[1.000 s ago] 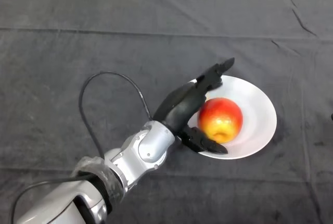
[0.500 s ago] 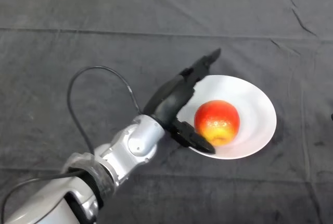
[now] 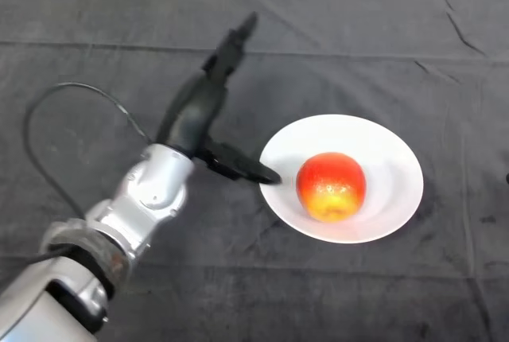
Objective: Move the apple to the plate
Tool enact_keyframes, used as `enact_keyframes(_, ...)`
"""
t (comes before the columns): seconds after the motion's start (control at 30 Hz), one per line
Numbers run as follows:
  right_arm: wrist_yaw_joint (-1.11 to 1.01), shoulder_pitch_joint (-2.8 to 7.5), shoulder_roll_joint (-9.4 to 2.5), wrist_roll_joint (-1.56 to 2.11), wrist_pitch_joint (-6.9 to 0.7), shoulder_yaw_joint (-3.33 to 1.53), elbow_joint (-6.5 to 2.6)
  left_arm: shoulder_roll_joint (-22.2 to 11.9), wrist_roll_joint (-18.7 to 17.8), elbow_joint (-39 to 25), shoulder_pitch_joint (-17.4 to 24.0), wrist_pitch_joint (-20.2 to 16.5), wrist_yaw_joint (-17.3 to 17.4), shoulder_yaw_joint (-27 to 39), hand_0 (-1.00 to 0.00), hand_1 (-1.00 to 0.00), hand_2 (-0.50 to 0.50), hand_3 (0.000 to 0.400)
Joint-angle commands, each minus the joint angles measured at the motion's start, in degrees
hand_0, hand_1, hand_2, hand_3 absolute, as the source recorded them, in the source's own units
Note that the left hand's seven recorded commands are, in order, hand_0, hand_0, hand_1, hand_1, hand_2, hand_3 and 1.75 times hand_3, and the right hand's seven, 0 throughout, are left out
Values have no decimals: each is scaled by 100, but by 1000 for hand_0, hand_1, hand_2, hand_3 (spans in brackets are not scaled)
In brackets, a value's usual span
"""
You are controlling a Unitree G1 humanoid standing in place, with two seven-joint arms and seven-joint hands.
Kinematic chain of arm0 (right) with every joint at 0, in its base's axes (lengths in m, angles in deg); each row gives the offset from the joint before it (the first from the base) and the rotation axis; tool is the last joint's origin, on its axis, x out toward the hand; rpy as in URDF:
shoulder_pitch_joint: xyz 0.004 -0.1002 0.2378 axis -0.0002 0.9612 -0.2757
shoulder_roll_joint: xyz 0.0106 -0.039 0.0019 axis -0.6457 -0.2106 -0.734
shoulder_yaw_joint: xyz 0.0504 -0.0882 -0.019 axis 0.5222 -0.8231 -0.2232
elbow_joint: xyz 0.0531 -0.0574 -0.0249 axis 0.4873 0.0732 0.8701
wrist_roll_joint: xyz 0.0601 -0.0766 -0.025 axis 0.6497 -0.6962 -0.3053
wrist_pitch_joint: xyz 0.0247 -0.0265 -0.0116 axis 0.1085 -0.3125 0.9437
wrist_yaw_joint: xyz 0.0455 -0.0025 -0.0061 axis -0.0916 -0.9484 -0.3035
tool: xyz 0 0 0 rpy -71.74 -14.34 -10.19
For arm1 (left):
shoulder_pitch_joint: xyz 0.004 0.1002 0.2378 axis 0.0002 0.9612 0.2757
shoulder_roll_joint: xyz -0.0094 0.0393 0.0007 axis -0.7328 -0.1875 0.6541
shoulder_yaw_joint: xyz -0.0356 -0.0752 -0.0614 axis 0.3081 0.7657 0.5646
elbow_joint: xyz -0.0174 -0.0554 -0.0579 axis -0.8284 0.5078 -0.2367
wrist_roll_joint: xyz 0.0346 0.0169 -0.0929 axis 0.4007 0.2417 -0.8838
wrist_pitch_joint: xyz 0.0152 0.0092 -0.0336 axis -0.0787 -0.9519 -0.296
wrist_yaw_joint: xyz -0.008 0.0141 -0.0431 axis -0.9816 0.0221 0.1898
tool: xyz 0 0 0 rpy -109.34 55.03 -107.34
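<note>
A red and yellow apple (image 3: 332,185) rests in the white plate (image 3: 390,159) at the right of the middle of the table. My left hand (image 3: 195,111) is open and empty, to the left of the plate and clear of the apple. Its fingers (image 3: 231,44) point up and to the right, toward the far side of the table. Its thumb (image 3: 242,167) points right, with the tip close to the plate's left rim.
The table is covered by a dark grey cloth (image 3: 95,56) with a few creases at the far right. My silver-grey arm (image 3: 135,207) comes in from the lower left.
My hand has let go of the apple and drawn back to the left and away from the plate. The apple stays in the plate.
</note>
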Motion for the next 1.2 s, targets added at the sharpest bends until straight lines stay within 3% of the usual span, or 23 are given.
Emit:
enact_keyframes(0.03, -40, 44, 123, -61, -9, 136, -11, -351, -140, -271, 76, 144, -149, 244, 0, 0, 0, 0)
enact_keyframes(0.37, -33, 48, 117, -61, -6, 136, 0, -1021, -317, -1118, 701, 158, -491, 1124, 0, 0, 0, 0)
enact_keyframes(0.7, -21, 57, 107, -60, -3, 137, 21, -1508, -401, -2223, 1770, 167, -1083, 2062, 0, 0, 0, 0)
enact_keyframes(0.97, -10, 63, 101, -59, -1, 137, 38, -1615, -457, -2454, 2184, 145, -1349, 2721, 0, 0, 0, 0)
enact_keyframes(1.2, -2, 68, 97, -57, -1, 138, 49, -1495, -210, -2301, 2356, 233, -1710, 3155, 0, 0, 0, 0)
